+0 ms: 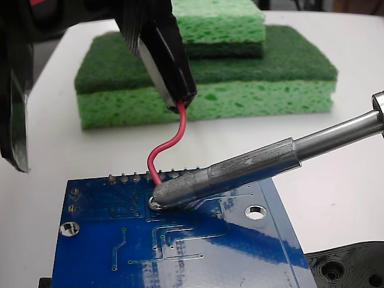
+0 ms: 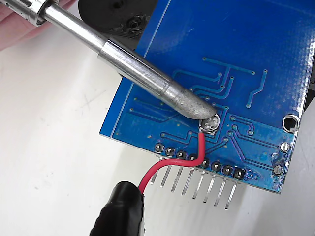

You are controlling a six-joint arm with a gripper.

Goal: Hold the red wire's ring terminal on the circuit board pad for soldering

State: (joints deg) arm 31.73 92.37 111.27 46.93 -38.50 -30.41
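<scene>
Clamped in the jaws [image 2: 129, 192], the red wire [image 2: 162, 166] presses its ring terminal [image 2: 210, 124] onto the circuit board [image 2: 256, 54] pad; soldering iron [image 2: 147, 73] tip touching. Holding steady seems next.

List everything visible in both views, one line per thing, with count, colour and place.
circuit board: one, glossy blue, flat on the table in the foreground
red wire: one, red, curving from the gripper down to the board
ring terminal: one, silver, lying on the board under the iron's tip
soldering iron: one, grey metal, tip touching the ring
header pins: one row, silver, along the board's edge
mounting holes: two, silver-rimmed, on the board
sponges: two stacked, green, behind the board
black plastic part: one, beside the board
table: one, white
gripper: one, black, clamping the wire's upper end
</scene>
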